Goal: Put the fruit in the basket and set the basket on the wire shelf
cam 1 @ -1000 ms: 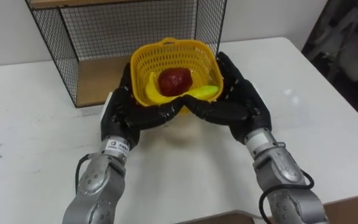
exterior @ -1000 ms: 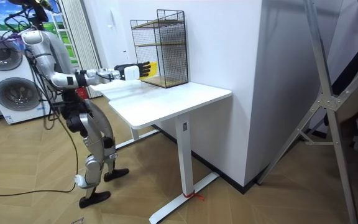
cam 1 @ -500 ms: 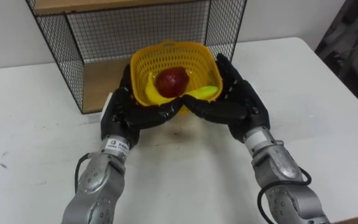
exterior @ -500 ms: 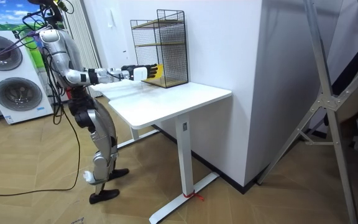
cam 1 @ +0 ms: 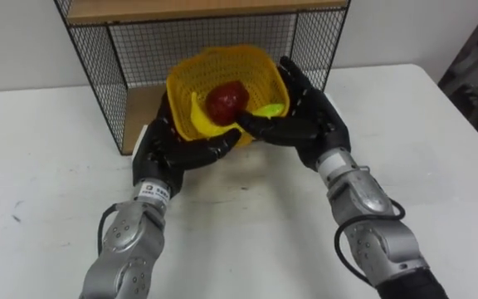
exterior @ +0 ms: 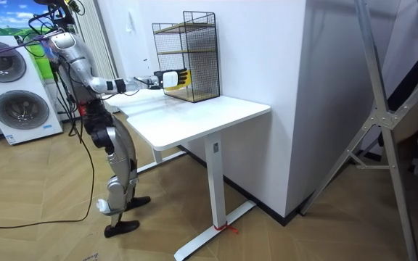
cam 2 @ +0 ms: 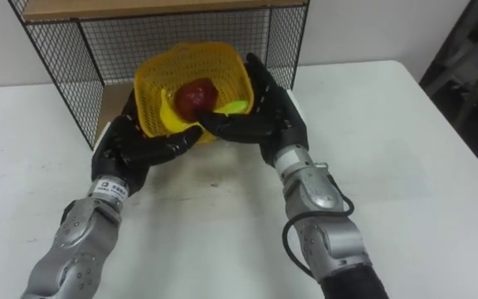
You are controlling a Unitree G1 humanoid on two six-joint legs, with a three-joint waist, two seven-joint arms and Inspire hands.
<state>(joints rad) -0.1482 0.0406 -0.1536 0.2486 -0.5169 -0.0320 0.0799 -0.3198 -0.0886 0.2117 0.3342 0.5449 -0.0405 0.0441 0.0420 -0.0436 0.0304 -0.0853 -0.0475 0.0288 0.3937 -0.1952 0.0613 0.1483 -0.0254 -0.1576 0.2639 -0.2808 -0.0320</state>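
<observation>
A yellow plastic basket [cam 1: 222, 71] is held off the white table [cam 1: 48, 191], tilted toward me, at the open front of the black wire shelf [cam 1: 98, 66]. It holds a red apple [cam 1: 226, 98], a yellow banana [cam 1: 199, 120] and a green fruit [cam 1: 268, 109]. My left hand [cam 1: 168, 145] cradles the basket from below on its left side. My right hand [cam 1: 309, 120] presses against its right side. Both hands keep their fingers straight along the mesh. The basket's rear rim is well above the shelf's wooden bottom board [cam 1: 143, 112].
The shelf has a wooden upper board [cam 1: 197, 8] close above the basket. In the room view I stand at the table's end [exterior: 194, 116]. Washing machines [exterior: 17, 101] stand behind me and a metal frame [exterior: 390, 109] is at the room view's right.
The basket has travelled forward to the shelf's opening and tipped more toward me. In the room view I have straightened up and come closer to the table.
</observation>
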